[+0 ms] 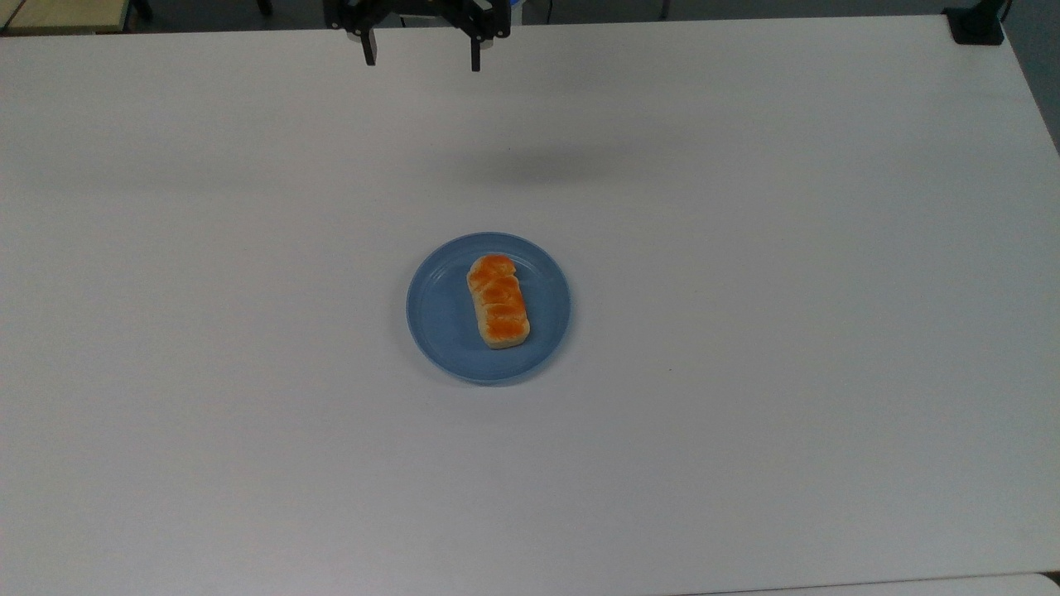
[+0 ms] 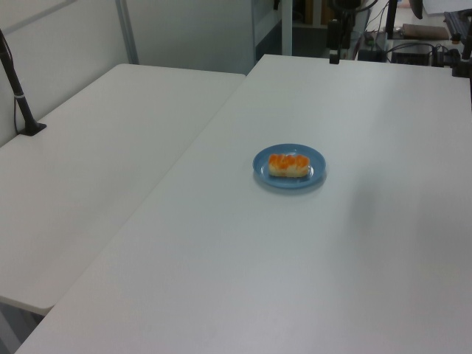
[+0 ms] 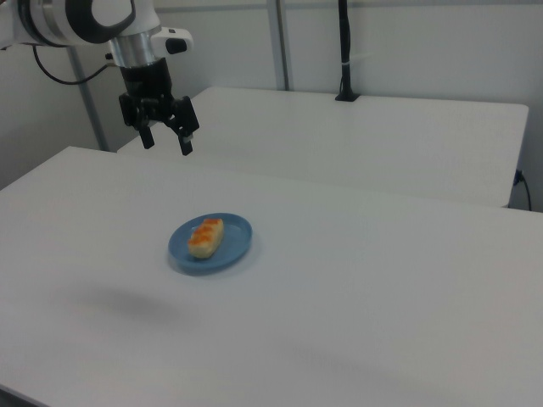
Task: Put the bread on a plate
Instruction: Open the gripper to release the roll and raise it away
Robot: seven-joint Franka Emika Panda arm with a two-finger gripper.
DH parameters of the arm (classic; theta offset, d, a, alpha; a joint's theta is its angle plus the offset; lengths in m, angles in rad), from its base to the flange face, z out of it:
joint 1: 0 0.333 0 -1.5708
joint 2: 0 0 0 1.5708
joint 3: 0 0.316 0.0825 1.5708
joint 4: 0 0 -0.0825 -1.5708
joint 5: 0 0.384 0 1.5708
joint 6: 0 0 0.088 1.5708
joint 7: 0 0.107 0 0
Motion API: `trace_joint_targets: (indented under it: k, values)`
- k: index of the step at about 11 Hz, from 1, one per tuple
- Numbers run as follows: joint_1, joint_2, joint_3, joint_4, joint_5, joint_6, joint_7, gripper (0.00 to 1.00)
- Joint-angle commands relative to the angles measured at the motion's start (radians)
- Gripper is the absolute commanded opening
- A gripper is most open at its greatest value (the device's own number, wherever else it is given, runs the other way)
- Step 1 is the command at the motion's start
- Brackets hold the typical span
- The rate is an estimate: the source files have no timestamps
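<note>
The bread (image 1: 498, 300), a small loaf with orange-brown glazed bumps, lies along the middle of the light blue plate (image 1: 435, 310). Nothing touches it. The right view has the bread (image 3: 205, 236) on the plate (image 3: 233, 246) as well, and so does the left view, bread (image 2: 288, 164) on plate (image 2: 262, 168). My gripper (image 1: 421, 54) hangs open and empty at the top view's upper edge, far from the plate. In the right view the gripper (image 3: 167, 144) is high above the table, up and to the left of the plate, fingers spread.
A wide white table (image 1: 787, 331) surrounds the plate. A second white table (image 2: 103, 140) adjoins it on the left view's left, with a black post (image 2: 18, 92) clamped at its edge. A black clamp (image 1: 977, 25) sits at the top view's upper right corner.
</note>
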Motion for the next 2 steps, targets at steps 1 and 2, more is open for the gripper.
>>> trace_joint_targets:
  k: [1, 2]
  values:
    - [-0.002, -0.03, -0.003, -0.038, -0.019, -0.008, 0.015, 1.0]
    - [0.0, -0.03, -0.001, -0.038, -0.021, -0.01, 0.017, 1.0]
